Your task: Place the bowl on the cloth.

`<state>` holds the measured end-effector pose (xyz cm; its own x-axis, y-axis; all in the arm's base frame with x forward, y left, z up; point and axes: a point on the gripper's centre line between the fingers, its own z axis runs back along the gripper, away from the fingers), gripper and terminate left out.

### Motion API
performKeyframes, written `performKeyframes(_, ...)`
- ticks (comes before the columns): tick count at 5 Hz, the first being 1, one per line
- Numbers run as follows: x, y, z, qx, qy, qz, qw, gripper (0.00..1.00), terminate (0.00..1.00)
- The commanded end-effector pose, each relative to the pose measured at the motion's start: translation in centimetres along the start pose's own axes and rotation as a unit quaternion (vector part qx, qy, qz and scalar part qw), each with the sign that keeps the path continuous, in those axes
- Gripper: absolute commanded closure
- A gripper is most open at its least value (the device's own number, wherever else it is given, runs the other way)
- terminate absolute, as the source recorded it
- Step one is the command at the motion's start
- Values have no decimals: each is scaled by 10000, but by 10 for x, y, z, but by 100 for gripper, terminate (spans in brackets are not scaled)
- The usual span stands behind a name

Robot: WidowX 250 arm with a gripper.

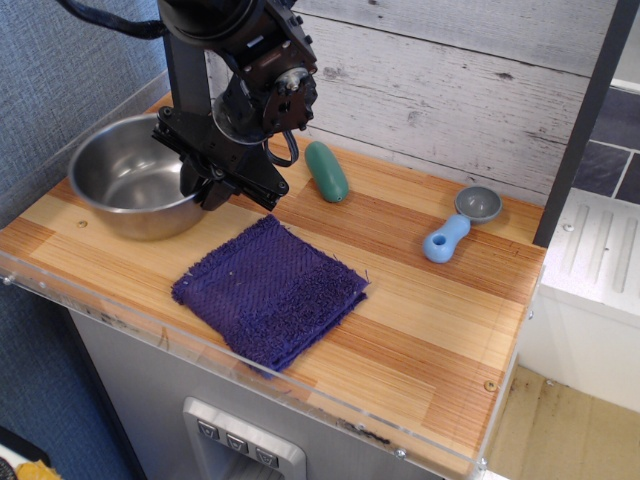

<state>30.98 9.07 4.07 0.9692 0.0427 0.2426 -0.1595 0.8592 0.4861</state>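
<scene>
observation.image view from above and in front: wooden counter (420, 300) of striped light and reddish planks, edged at the front by a clear plastic strip, backed by a whitewashed plank wall (470, 90). Blue-grey textured wall (60, 60) at left, dark post (585, 120) at right, white appliance and dark tiles beyond it. Grey cabinet front with a small 3-button panel (240, 442) below the counter.

Steel bowl (115, 185): round, deep, shiny, plain-sided, at the back-left corner, seemingly tilted with its left side raised; well short of the cloth. Purple-blue cloth (268, 290): square, folded, fuzzy-edged, flat near the front edge, turned diamond-wise, nothing on it.

Black gripper (213, 183) at the bowl's right rim, fingers apparently straddling it, pinched on the rim.

Green oblong object (327, 171) by the back wall; blue-handled scoop (455, 228) with grey cup at right.
</scene>
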Motion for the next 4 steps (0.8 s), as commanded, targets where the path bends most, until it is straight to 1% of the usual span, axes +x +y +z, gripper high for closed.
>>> performKeyframes(1,6,10,15,-13,-197,157,9997,100,0)
performKeyframes(2,6,11,16,-33,-199,151,9997,100,0)
performKeyframes(3,9,12,23,-157,-306,229,9991,100,0)
performKeyframes(4,16,20,46,-457,-680,605,9948,100,0)
